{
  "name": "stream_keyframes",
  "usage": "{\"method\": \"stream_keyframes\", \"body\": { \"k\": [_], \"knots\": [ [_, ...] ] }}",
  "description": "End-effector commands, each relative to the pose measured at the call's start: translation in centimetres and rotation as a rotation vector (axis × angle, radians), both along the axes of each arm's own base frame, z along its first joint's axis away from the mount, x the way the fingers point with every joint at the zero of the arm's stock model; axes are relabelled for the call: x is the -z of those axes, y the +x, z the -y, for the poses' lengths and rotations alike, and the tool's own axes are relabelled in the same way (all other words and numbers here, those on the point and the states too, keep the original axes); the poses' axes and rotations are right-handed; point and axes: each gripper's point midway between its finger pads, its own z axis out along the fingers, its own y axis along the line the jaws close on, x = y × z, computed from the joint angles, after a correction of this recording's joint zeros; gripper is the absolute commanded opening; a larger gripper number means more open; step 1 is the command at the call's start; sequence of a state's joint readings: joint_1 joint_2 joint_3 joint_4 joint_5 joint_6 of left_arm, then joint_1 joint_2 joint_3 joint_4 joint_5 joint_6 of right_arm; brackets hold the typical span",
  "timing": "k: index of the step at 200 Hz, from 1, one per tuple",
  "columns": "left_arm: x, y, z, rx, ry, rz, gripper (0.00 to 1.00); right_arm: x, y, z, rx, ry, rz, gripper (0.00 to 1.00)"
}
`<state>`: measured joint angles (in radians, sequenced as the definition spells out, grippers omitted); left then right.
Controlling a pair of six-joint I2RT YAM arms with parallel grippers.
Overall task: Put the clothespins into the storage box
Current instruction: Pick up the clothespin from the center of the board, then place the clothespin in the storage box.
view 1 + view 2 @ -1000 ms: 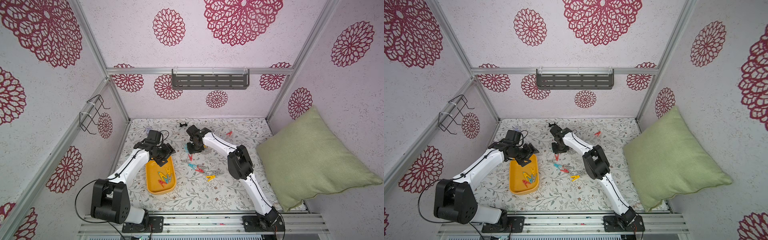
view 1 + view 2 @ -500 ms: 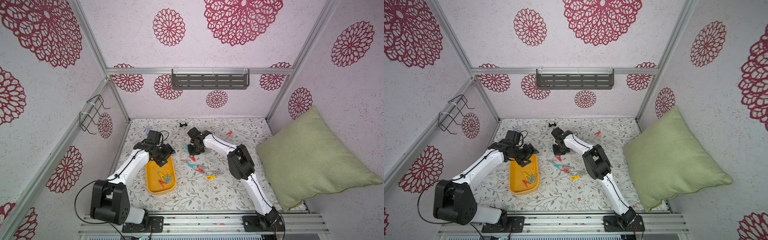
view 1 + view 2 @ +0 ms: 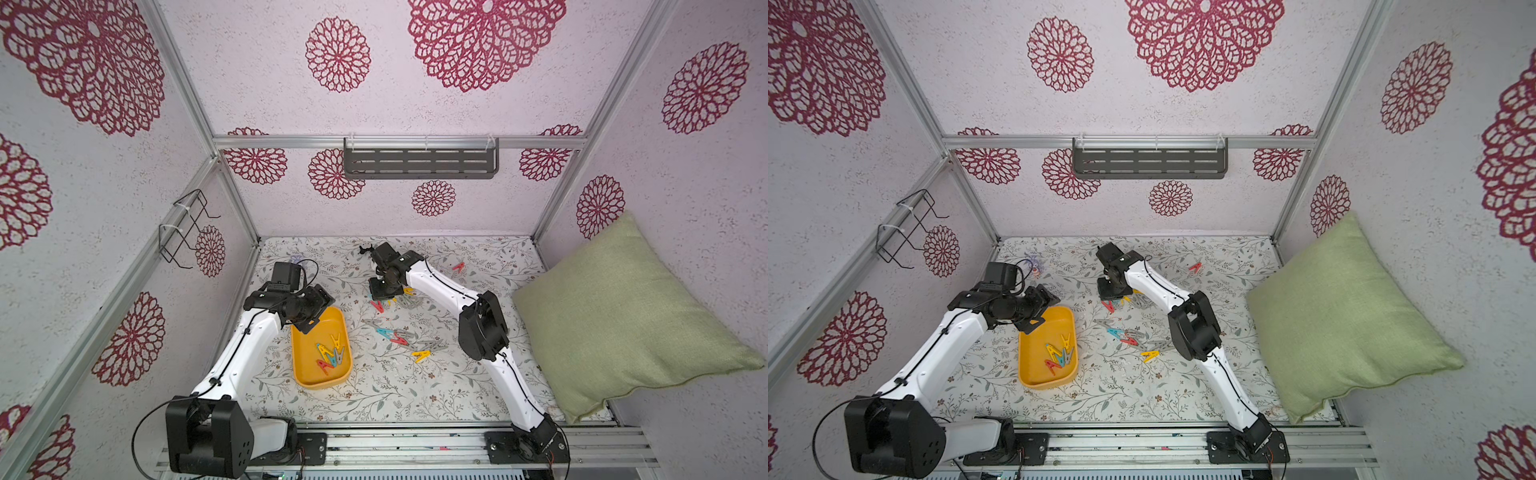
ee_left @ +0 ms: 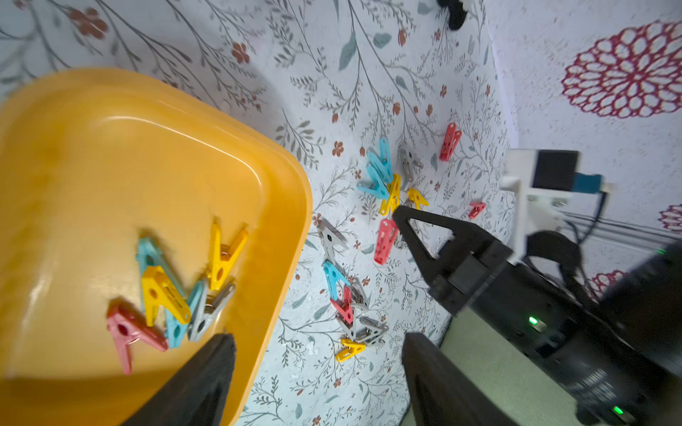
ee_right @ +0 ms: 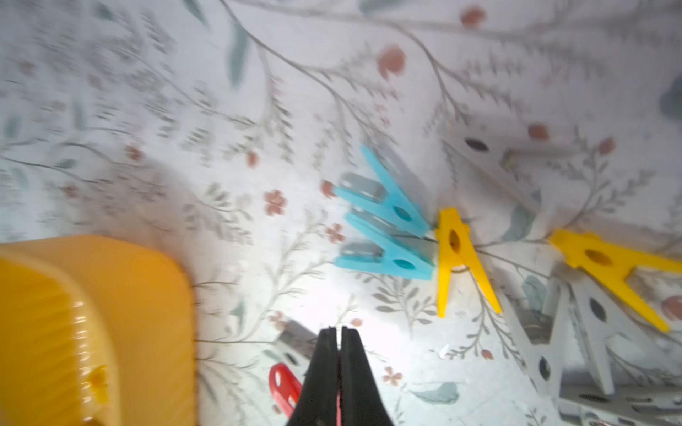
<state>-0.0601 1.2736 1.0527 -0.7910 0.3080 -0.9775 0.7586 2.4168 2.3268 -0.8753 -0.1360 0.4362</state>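
Nearest we see the box [image 3: 300, 372] w/ a few pins [image 3: 330, 353] in it, L gripper [image 4: 317, 337] hanging spread & empty over its far end, then loose pins [image 3: 399, 336] strewn on the cloth [image 3: 374, 395] beside it, and beyond them R gripper [image 5: 338, 332] clenched tight, tips down by a red pin [image 5: 284, 383] (nipped or not, we can't tell).

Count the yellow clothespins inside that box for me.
2 in the storage box: one yellow clothespin at the pile's edge, another beside the red clothespin. None seems hidden.

top views: high front, downward, far | wrist views: near, share storage box [image 4: 110, 147]
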Motion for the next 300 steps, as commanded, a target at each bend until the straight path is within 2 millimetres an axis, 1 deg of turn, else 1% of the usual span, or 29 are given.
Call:
{"method": "stream_keyframes", "body": {
  "k": [1, 10, 24, 42, 55, 78, 93, 111, 122, 134, 147, 158, 183, 195, 208, 234, 257, 277, 300],
  "knots": [
    [0.1, -2.1, -2.2, -0.028, 0.024, -0.02, 0.8, -5.0, -2.9, -3.5, -0.114, 0.069, 0.047, 0.0],
    [0.1, -2.8, -3.1, -0.047, 0.024, -0.022, 0.8, -5.7, -3.9, -4.8, -0.15, 0.093, 0.048, 0.0],
    [0.1, -3.8, -4.2, -0.07, 0.027, -0.029, 0.8, -6.1, -5.7, -6.5, -0.199, 0.122, 0.04, 0.01],
    [0.4, -5.3, -5.3, -0.096, 0.03, -0.041, 0.8, -6.3, -8.6, -8.9, -0.285, 0.155, 0.028, 0.01],
    [0.6, -6.2, -6.0, -0.116, 0.027, -0.048, 0.8, -6.0, -10.6, -10.2, -0.343, 0.162, 0.021, 0.01],
    [1.1, -7.7, -6.5, -0.137, 0.021, -0.058, 0.8, -4.3, -13.9, -12.0, -0.429, 0.15, -0.014, 0.01],
    [1.4, -8.4, -6.5, -0.147, 0.014, -0.065, 0.8, -2.8, -15.4, -12.6, -0.464, 0.128, -0.037, 0.01],
    [1.8, -9.1, -6.1, -0.156, -0.003, -0.067, 0.8, -1.1, -16.5, -12.9, -0.488, 0.095, -0.054, 0.02],
    [1.9, -9.5, -5.9, -0.162, -0.015, -0.067, 0.8, -0.1, -17.0, -13.0, -0.497, 0.078, -0.066, 0.05],
    [2.0, -9.9, -5.8, -0.167, -0.024, -0.068, 0.8, 0.4, -17.3, -13.0, -0.504, 0.068, -0.072, 0.09],
    [2.1, -10.3, -5.6, -0.172, -0.034, -0.07, 0.8, 0.5, -17.2, -13.0, -0.503, 0.064, -0.07, 0.15],
    [2.1, -10.6, -5.4, -0.174, -0.037, -0.067, 0.8, 0.0, -17.1, -13.0, -0.504, 0.069, -0.056, 0.22],
    [1.8, -10.8, -5.4, -0.178, -0.034, -0.056, 0.8, -2.2, -16.4, -13.0, -0.498, 0.092, -0.006, 0.35],
    [1.5, -10.7, -5.3, -0.175, -0.038, -0.048, 0.8, -3.4, -16.0, -12.8, -0.487, 0.105, 0.017, 0.38],
    [1.1, -10.4, -5.3, -0.176, -0.046, -0.043, 0.8, -4.8, -15.1, -12.3, -0.463, 0.115, 0.042, 0.38],
    [0.2, -9.2, -5.0, -0.171, -0.062, -0.015, 0.8, -7.6, -12.6, -10.4, -0.402, 0.123, 0.096, 0.38],
    [-0.3, -7.9, -3.8, -0.131, -0.062, -0.004, 0.81, -9.6, -10.4, -8.2, -0.358, 0.11, 0.141, 0.38],
    [-0.5, -6.8, -2.5, -0.101, -0.048, -0.003, 0.81, -9.8, -8.7, -5.8, -0.32, 0.074, 0.157, 0.38],
    [-0.6, -5.4, -1.0, -0.079, -0.06, 0.015, 0.8, -8.5, -7.2, -3.1, -0.288, 0.007, 0.166, 0.39]
  ]
}}
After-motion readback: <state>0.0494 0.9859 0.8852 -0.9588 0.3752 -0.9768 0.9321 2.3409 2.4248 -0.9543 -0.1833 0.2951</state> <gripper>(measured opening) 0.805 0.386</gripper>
